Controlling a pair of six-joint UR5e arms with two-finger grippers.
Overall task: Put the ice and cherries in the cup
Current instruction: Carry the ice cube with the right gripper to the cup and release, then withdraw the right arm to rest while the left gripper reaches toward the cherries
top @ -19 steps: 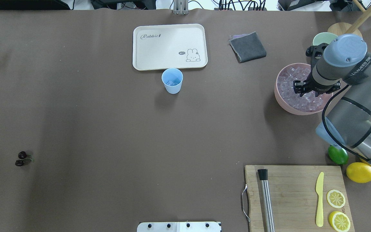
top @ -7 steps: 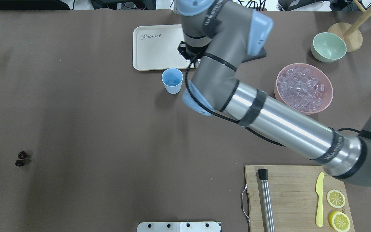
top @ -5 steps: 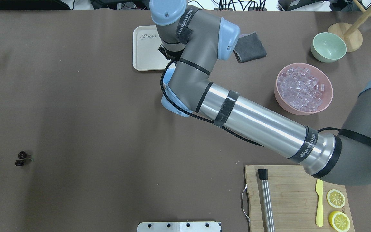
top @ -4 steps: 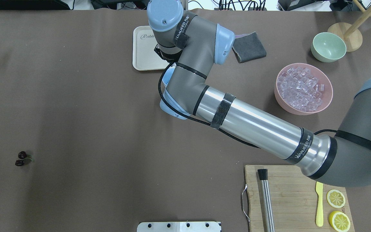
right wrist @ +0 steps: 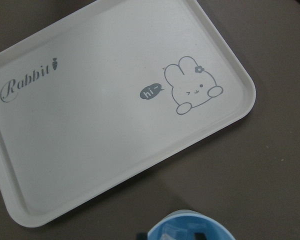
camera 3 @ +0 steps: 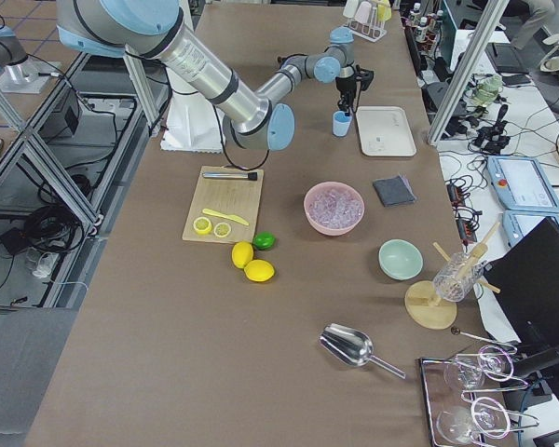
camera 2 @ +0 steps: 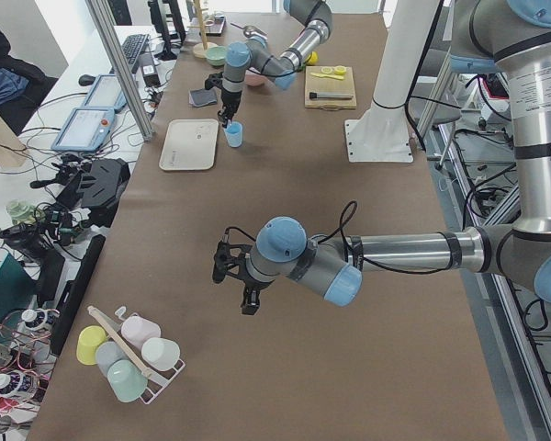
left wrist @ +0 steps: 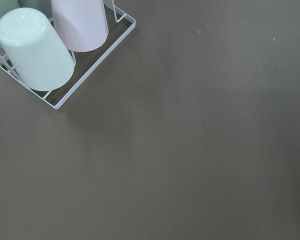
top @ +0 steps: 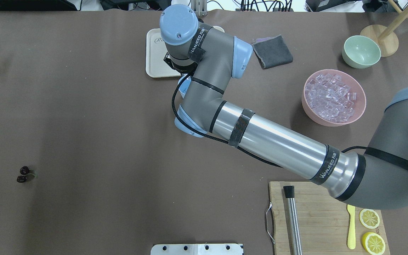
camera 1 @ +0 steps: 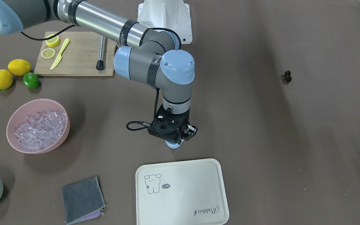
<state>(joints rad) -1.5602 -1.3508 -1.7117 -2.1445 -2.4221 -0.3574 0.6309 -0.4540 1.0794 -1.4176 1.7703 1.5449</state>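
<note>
The light-blue cup [top: 182, 87] stands in front of the tray, mostly hidden under my right wrist. Its base shows in the front view [camera 1: 173, 145], and its rim with ice inside shows at the bottom of the right wrist view [right wrist: 190, 228]. My right gripper [camera 1: 183, 136] hangs just above the cup; it is partly open, but I cannot tell whether its fingers are moving. Many ice cubes [top: 331, 95] fill the pink bowl [top: 308, 109]. The cherries [top: 23, 174] lie far left on the table. My left gripper [camera 2: 245, 299] hovers far from them all; it is open.
A cream rabbit tray [top: 154, 63] lies behind the cup, with a grey cloth [top: 273, 51] and a pale green bowl [top: 361, 51] to its right. A cutting board [top: 317, 212] holds a metal tube, a knife and lemon slices. A cup rack [left wrist: 40, 55] stands near my left wrist.
My right arm has swung from the pink ice bowl leftward to above the cup, and crept a little further left in the last half second. The cherries have not moved.
</note>
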